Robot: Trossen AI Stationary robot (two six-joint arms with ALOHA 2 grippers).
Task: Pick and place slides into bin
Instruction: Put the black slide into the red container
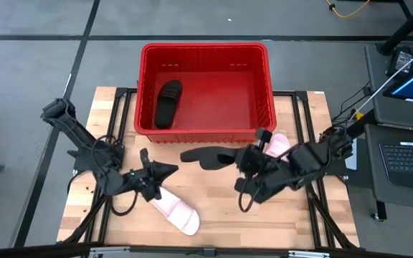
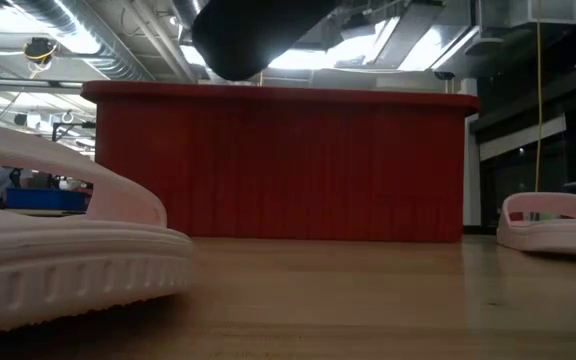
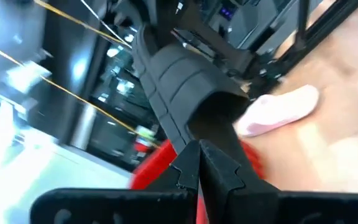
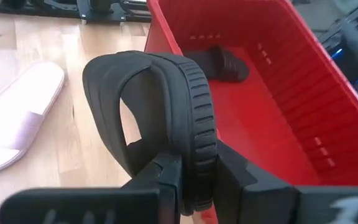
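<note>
Right gripper jaws clamp a black slide above the counter, just before the red bin. Left gripper jaws closed, empty, beside a pink slide.

Grey floor surrounds the wooden table; laptop at right.

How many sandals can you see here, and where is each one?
4. One black slide lies in the red bin. Another black slide is held by the right claw. Two pink slides are on the table, one front-left, one beside the right arm.
</note>
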